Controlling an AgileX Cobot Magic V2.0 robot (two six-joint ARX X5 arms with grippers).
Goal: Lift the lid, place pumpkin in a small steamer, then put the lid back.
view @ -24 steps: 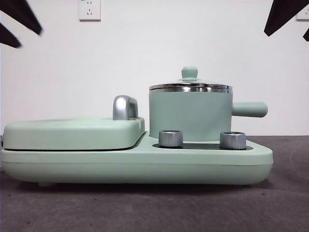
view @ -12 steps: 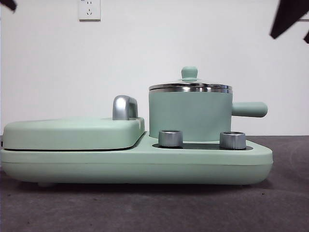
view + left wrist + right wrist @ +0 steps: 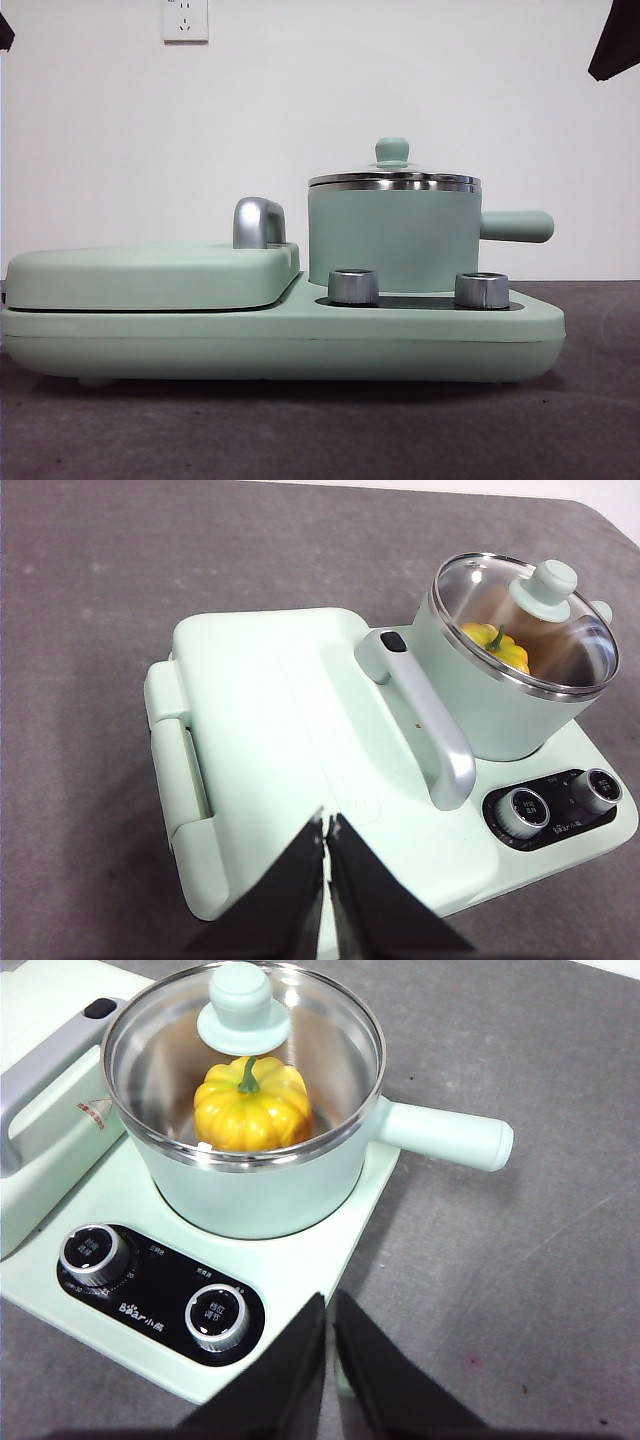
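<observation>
The small steamer (image 3: 393, 238) stands on the right of the appliance base, its handle pointing right. It also shows in the left wrist view (image 3: 495, 715) and the right wrist view (image 3: 260, 1195). The lid (image 3: 393, 178) sits closed on its rim, knob up (image 3: 243, 1008). The pumpkin (image 3: 252, 1105) lies inside the pot, seen through the glass, also in the left wrist view (image 3: 497, 645). My left gripper (image 3: 327, 830) is shut and empty, above the flat cover. My right gripper (image 3: 329, 1305) is shut and empty, above the base's front edge near the knobs. Both arms show only as black tips at the front view's top corners.
The wide mint-green appliance base (image 3: 280, 340) sits on a grey table (image 3: 300, 430). A flat rectangular cover (image 3: 150, 275) with a silver handle (image 3: 258, 222) fills its left half. Two silver knobs (image 3: 354, 286) (image 3: 482, 290) stand in front of the pot. A white wall lies behind.
Both grippers have closed in the front view; only small black tips remain at the top corners. The pot, lid and base have not moved.
</observation>
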